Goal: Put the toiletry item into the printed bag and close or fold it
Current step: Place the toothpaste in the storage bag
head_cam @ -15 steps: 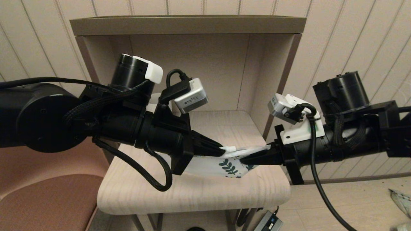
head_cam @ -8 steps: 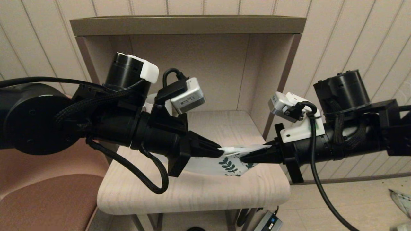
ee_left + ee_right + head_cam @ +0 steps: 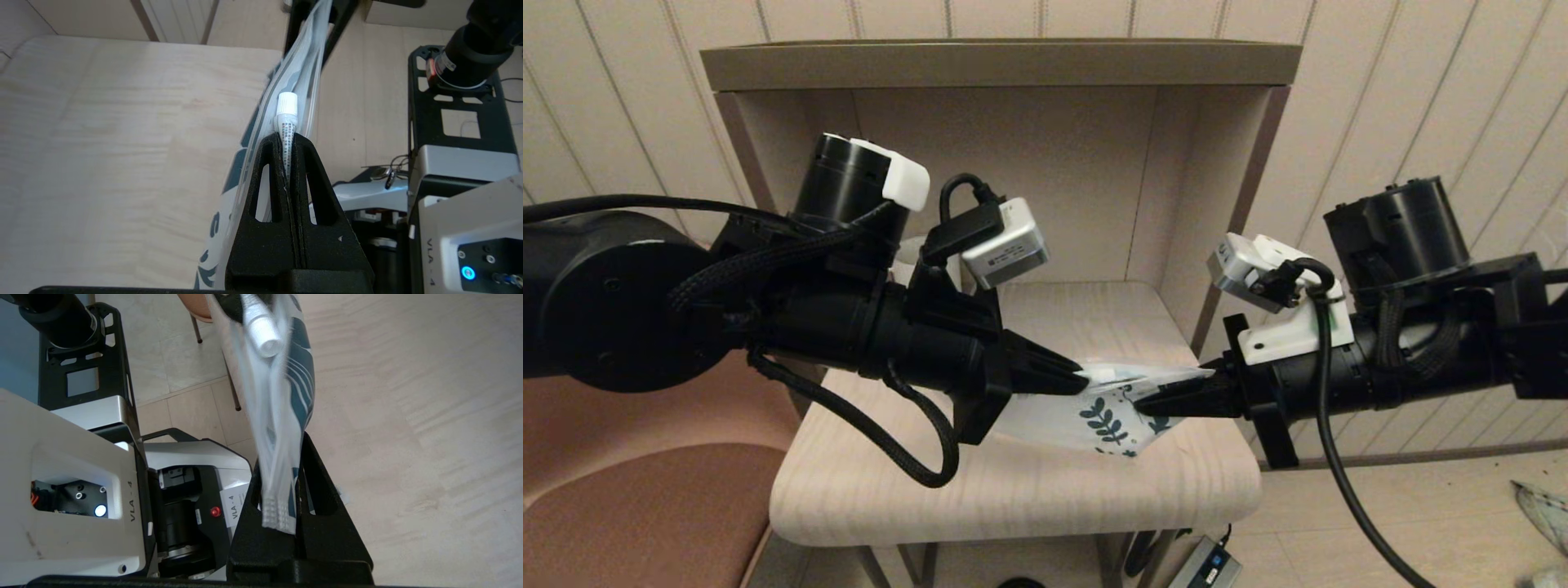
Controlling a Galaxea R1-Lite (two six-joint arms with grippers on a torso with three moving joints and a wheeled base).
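The printed bag (image 3: 1104,418) hangs just above the wooden shelf top (image 3: 1013,490), held between both grippers. My right gripper (image 3: 1141,403) is shut on the bag's zip edge (image 3: 278,506). Its leaf prints (image 3: 302,392) face the wood. My left gripper (image 3: 1083,380) is shut on the toiletry item (image 3: 287,134), a slim white tube. The tube's capped end (image 3: 286,104) pokes out past the fingertips and lies against the bag's upper edge (image 3: 300,61). The cap (image 3: 264,335) also shows at the bag's far end in the right wrist view. Whether the cap is inside the bag's mouth I cannot tell.
The shelf is a nook with a back wall, a side panel (image 3: 1225,229) on the right and a top board (image 3: 996,61) overhead. A brown chair seat (image 3: 645,514) is at the lower left. A power adapter (image 3: 1205,567) lies on the floor below.
My left arm has shifted slightly to the left with the tube. The bag's upper edge has bunched up a little between the two grippers. The right arm has barely moved.
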